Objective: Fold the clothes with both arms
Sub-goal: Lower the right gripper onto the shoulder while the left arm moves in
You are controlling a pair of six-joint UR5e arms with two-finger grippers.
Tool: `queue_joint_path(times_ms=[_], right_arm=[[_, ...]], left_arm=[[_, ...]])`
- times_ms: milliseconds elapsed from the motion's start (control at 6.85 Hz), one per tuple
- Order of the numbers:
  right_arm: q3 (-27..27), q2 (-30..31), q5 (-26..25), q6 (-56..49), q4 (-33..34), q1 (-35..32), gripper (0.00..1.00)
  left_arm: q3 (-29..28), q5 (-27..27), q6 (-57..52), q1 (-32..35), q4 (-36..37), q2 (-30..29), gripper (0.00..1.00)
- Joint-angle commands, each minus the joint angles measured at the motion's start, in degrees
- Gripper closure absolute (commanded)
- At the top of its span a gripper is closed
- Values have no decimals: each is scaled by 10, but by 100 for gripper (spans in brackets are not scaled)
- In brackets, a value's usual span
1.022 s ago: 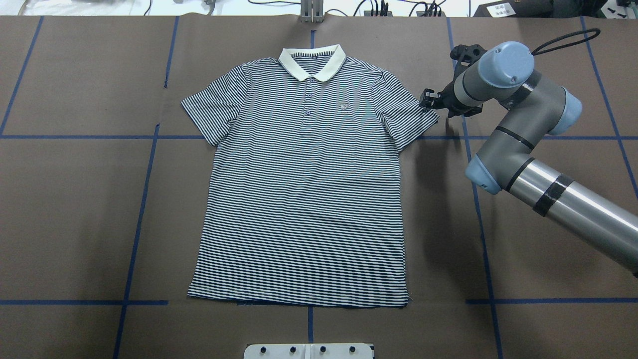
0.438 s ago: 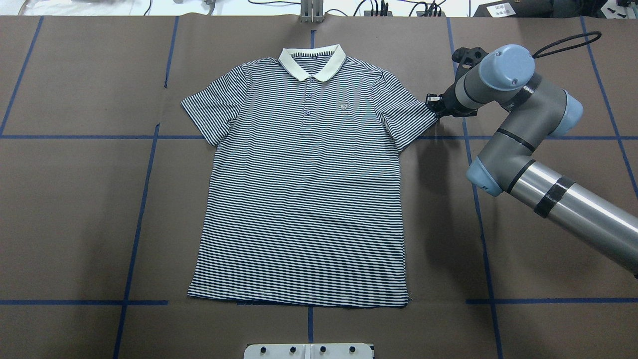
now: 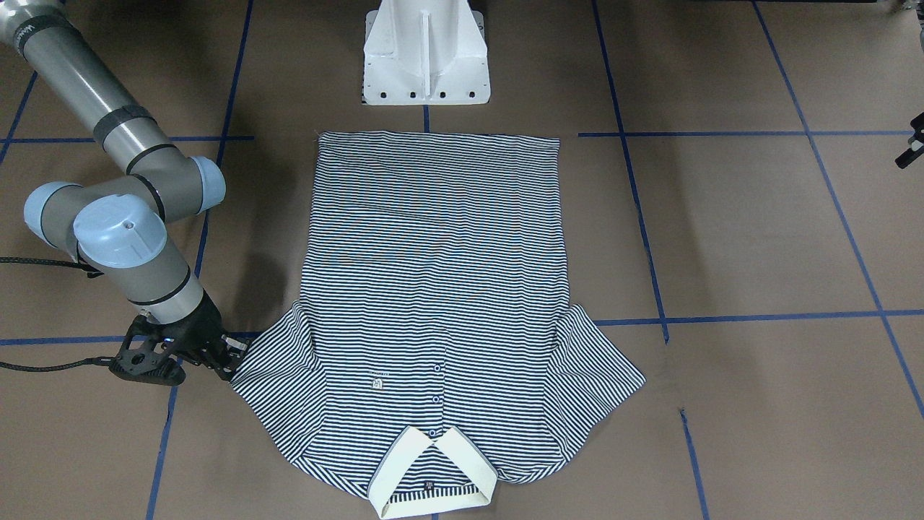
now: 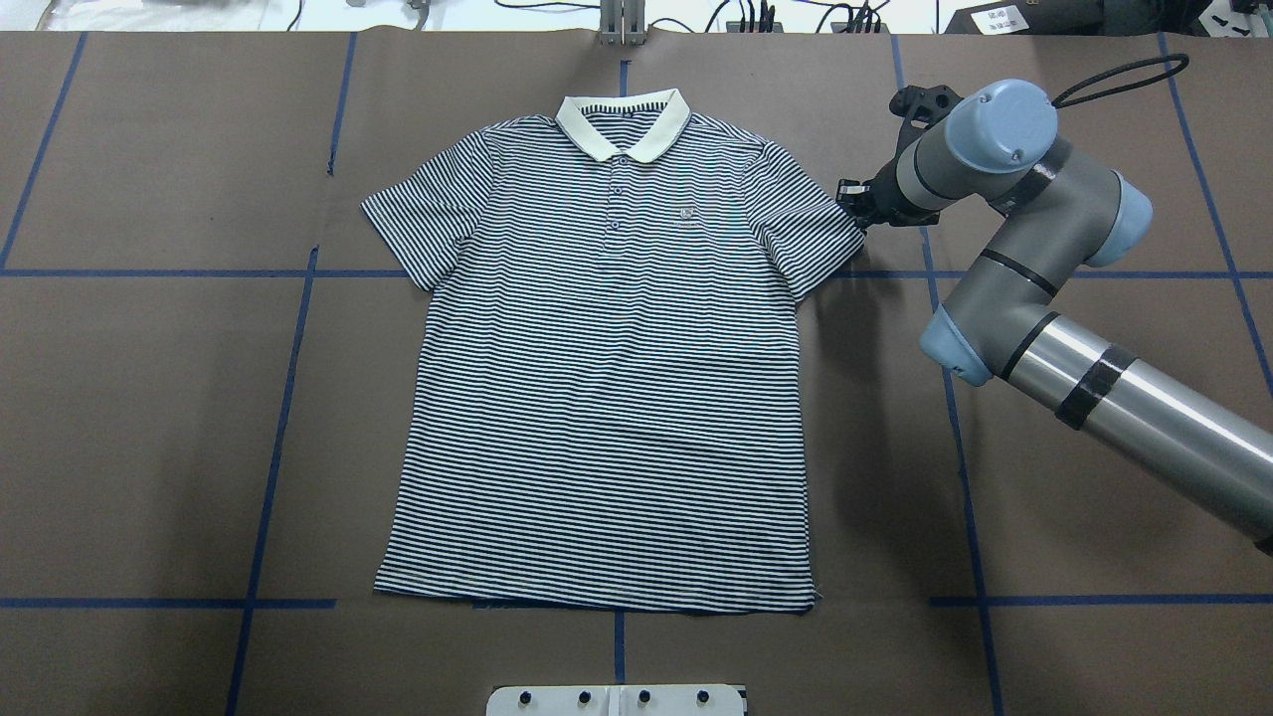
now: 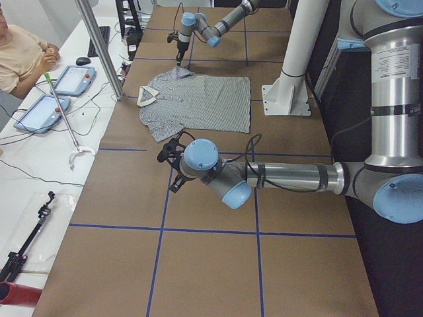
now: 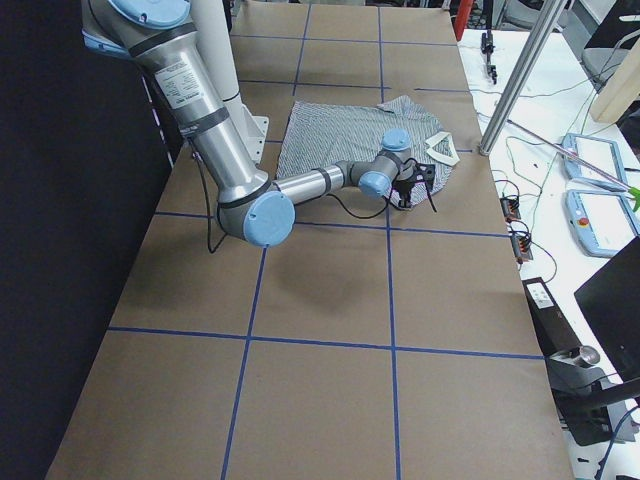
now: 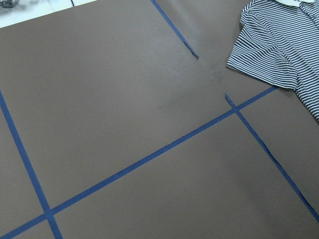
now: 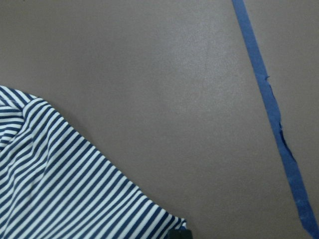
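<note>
While the polo shirt (image 4: pixel 607 398) lies flat and face up in the middle of the brown table (image 4: pixel 149 418), its cream collar (image 4: pixel 623 127) points away from the robot and its hem lies nearest the white pedestal (image 3: pixel 426 50). Both short sleeves are spread outward. The right arm (image 4: pixel 1034 239) reaches in low, and the right gripper (image 4: pixel 857 207) sits at the outer corner of the sleeve on the robot's right, touching the striped edge. Its fingers are closed and pinch the fabric. The right wrist view shows only that sleeve corner and a line of blue tape (image 8: pixel 271 114). The left gripper (image 5: pixel 166 150) hangs over bare table, apart from the shirt; it is spread wide open.
</note>
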State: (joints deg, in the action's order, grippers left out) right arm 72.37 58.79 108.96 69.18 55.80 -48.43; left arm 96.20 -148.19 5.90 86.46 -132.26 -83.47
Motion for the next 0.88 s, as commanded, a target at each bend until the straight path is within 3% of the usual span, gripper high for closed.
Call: queue_joint_path(times_ms=[0,292,730], right_arm=[[16,-4,4,0,2,0,100],[60,-13,-1,69,4,15,100],[22,-104,-87,112,63,67,100]], left_arm=[[-1,0,0,0,0,1,0],[-1,0,0,0,-1,1,0],[1,0,0,0,-1,1,0]])
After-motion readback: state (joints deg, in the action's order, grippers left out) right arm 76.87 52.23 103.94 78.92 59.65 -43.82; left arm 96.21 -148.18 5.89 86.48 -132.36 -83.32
